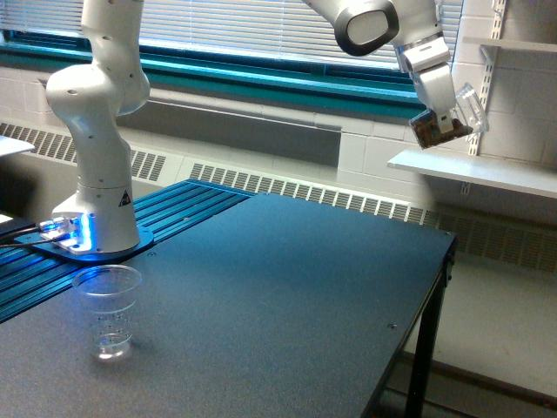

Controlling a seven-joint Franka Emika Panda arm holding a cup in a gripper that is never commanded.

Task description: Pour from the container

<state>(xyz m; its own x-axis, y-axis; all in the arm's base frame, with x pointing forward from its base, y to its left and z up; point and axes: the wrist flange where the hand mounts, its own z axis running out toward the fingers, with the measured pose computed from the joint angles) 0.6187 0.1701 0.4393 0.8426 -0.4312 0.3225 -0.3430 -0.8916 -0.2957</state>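
High at about one o'clock in the exterior view, the container (454, 117) hangs in the air, held by the gripper (441, 111) well above and beyond the table (287, 296). It is a clear cup tipped well over on its side, with its mouth toward two o'clock and dark brown stuff showing inside its lower part. The jaws are closed on the cup, clamping its wall. From the gripper the white arm (383, 22) climbs toward eleven o'clock and leaves the view at the top edge. Just below the cup, at five o'clock from it, a white shelf (474, 172) juts from the wall. Far off at seven o'clock, near the table's front left corner, a ribbed cup (107, 312) stands upright, clear, well apart from the held one. Just beyond it, at twelve o'clock from that cup, the arm's base (100, 200) stands on a round plate with a blue glow at its foot.
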